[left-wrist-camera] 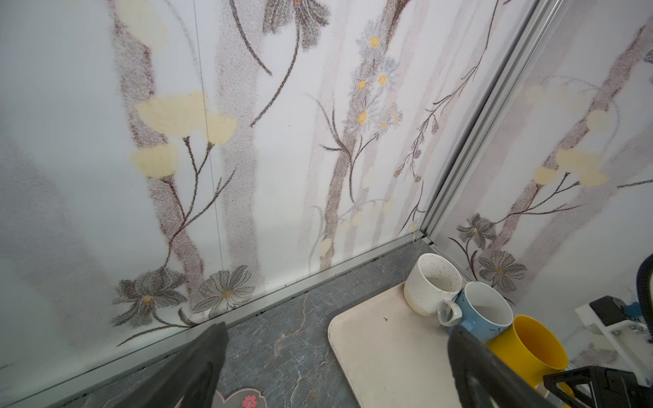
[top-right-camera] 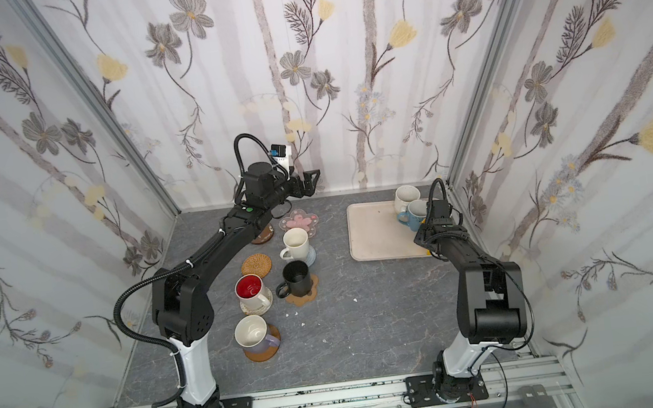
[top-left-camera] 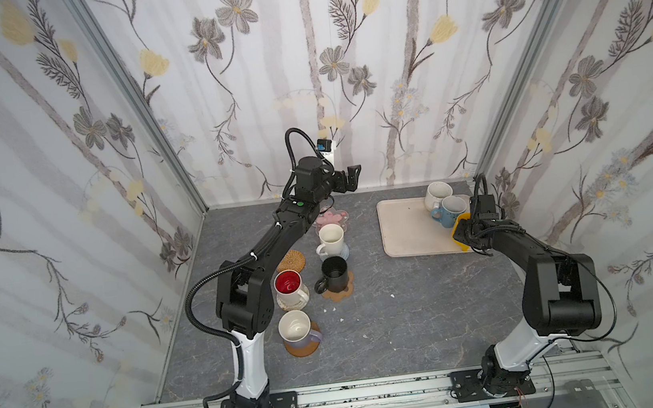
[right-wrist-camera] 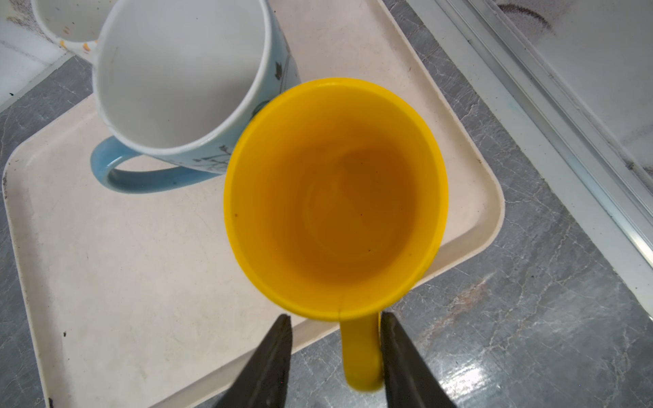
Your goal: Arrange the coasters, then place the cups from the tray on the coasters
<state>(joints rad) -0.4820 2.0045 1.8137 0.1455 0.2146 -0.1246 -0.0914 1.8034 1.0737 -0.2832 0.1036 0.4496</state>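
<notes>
Overhead, in both top views, the left pincer [top-left-camera: 351, 177] hangs high with its jaws spread wide and nothing between them. The pink flower coaster [top-left-camera: 333, 219] lies bare below it. The right pincer [top-left-camera: 465, 236] is low over a corner of the tray [top-left-camera: 407, 229], mostly hidden under its own wrist, with the yellow cup [top-left-camera: 458, 227] directly beneath.

From the left wrist, the left pincer's 2 fingers [left-wrist-camera: 212, 353] stand far apart and empty. Ahead of them and off to one side, 3 cups stand on the tray: a speckled cream cup [left-wrist-camera: 429, 293], the light blue cup [left-wrist-camera: 484, 307], then the yellow cup.

From the right wrist, the right pincer [right-wrist-camera: 337, 318] straddles the yellow cup's handle, partly closed. 1 finger touches the handle and the other stands off it with a gap, so no grip shows. The yellow cup stands upright on the tray's corner just ahead of the tips. The light blue cup is beyond, right against it, and the dark print on its side is too blurred to read.
</notes>
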